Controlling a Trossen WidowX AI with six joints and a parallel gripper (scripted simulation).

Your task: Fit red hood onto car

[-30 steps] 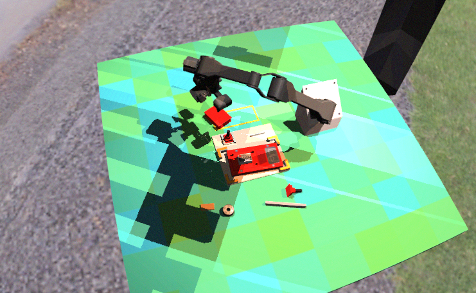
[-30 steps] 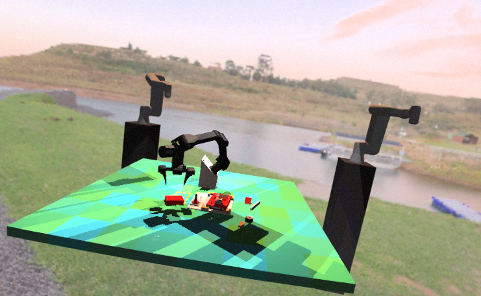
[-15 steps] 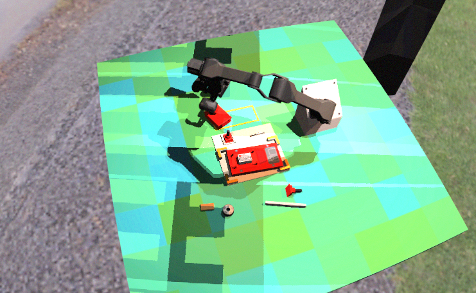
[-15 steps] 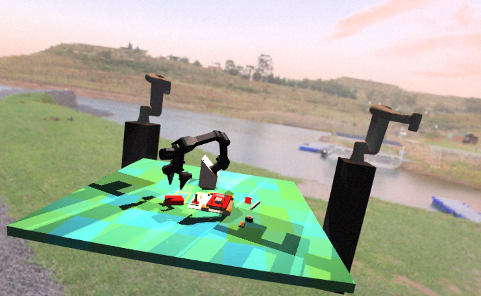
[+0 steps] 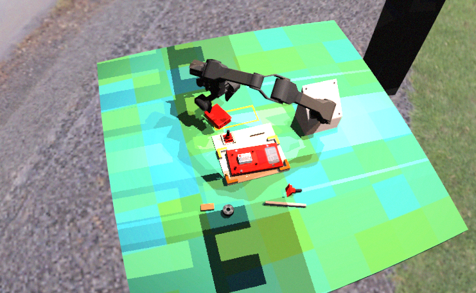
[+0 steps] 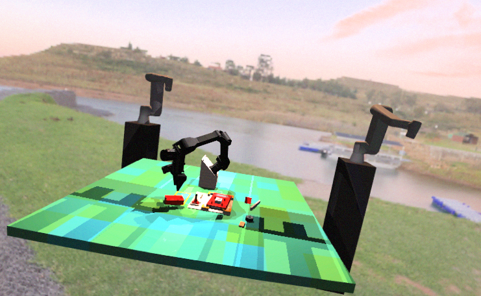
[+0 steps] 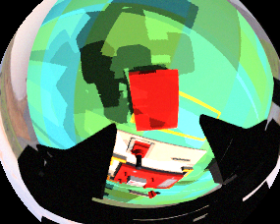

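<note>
The red hood [image 5: 218,115] [image 6: 174,199] [image 7: 154,98] lies roof up on the table, turned askew over one end of the yellow outline. My gripper [image 5: 219,104] [image 6: 178,188] [image 7: 159,123] is open and empty above it; in the wrist view the hood shows between and beyond the fingers. The red chassis [image 5: 255,166] [image 6: 226,198] [image 7: 149,177] sits in the pale jig [image 5: 245,139] [image 7: 162,152]. The light engine block [image 5: 245,157] [image 7: 137,181] stands on its deck, with small dark pegs around it. The hood's corner holes cannot be made out.
A red piece with a black stick [image 5: 227,137] [image 7: 140,147] stands on the jig board near the hood. Beyond the jig lie a red piece [image 5: 289,190] [image 6: 248,200], a rod [image 5: 284,204] [image 6: 254,204], a dark ring [image 5: 223,211] and an orange block [image 5: 207,207] [image 6: 241,224].
</note>
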